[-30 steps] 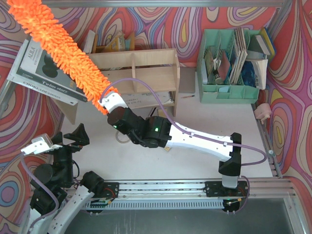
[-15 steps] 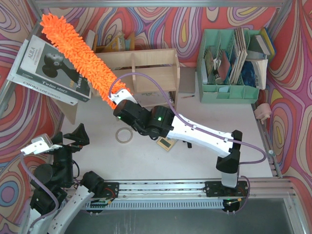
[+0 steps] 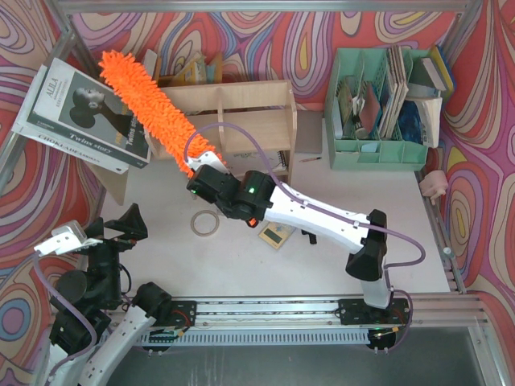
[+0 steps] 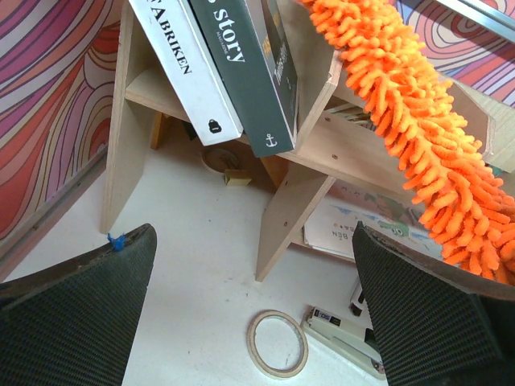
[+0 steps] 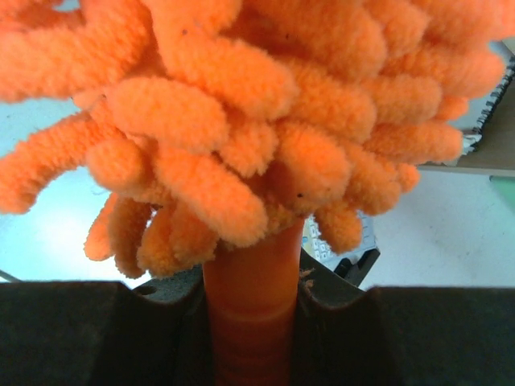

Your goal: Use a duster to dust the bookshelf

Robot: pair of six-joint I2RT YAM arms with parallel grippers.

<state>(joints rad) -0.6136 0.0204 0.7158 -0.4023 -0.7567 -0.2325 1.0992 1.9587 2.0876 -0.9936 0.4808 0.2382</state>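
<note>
The orange fluffy duster (image 3: 149, 108) slants up-left from my right gripper (image 3: 201, 170), lying across the left part of the light plywood bookshelf (image 3: 241, 121). My right gripper is shut on the duster's orange handle (image 5: 252, 314), with the fluffy head (image 5: 241, 121) filling the right wrist view. In the left wrist view the duster (image 4: 418, 137) crosses the bookshelf (image 4: 298, 193) from the upper middle to the right. My left gripper (image 3: 113, 229) is open and empty at the near left, fingers (image 4: 72, 322) wide apart.
Large books (image 3: 80, 112) lean on the shelf's left end. A tape ring (image 3: 204, 223) and a small stapler-like device (image 3: 275, 236) lie on the white table in front. A mint-green organiser (image 3: 378, 104) with books stands at the back right.
The duster has swept rightwards and down; its tip moved from the far top-left corner onto the shelf's left end. The right arm shifted a little right. The left arm has not moved.
</note>
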